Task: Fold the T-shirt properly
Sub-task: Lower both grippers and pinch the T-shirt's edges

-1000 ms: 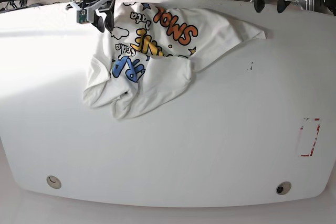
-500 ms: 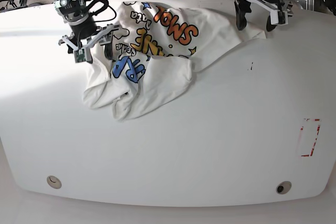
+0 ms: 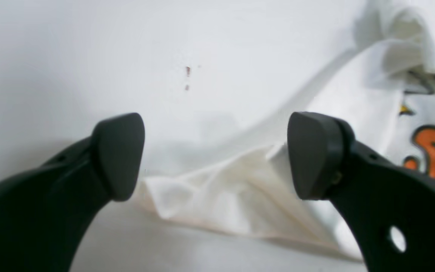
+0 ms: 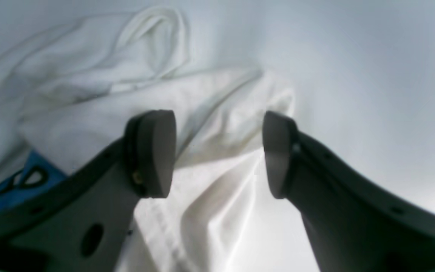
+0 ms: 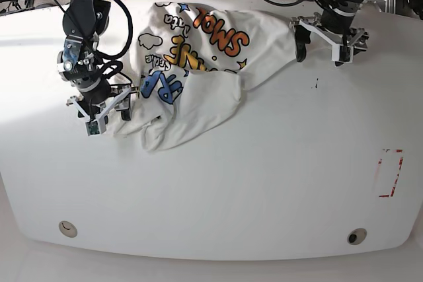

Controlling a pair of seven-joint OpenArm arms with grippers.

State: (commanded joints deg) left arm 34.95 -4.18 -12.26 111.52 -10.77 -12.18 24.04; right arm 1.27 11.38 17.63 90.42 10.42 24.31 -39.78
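A: Starting at the left of the base view, what's the cloth like?

B: The T-shirt (image 5: 198,64) is soft white cotton, bunched and creased on the smooth white worktop (image 5: 264,183). It lies toward the far edge, left of centre. Its print faces up: puffy orange, yellow and blue letters with black-outlined clouds and small stars. The near part is turned over into a plain white rounded flap.

A: And the claw on that side?

B: That's the right claw (image 5: 106,111), at the shirt's lower-left edge. In the right wrist view its dark, matte, rounded pads (image 4: 153,153) stand moderately apart, with wrinkled white fabric showing between them and a patch of blue print off to the left. It grips nothing; whether the tips touch the cloth, I can't tell.

A: Further right?

B: The left claw (image 5: 325,43) sits at the shirt's right corner. The left wrist view shows its pads (image 3: 121,155) spread wide over a folded, pointed corner of fabric, holding nothing. Orange lettering shows at the right edge. Small dark specks (image 3: 187,77) mark the worktop beyond.
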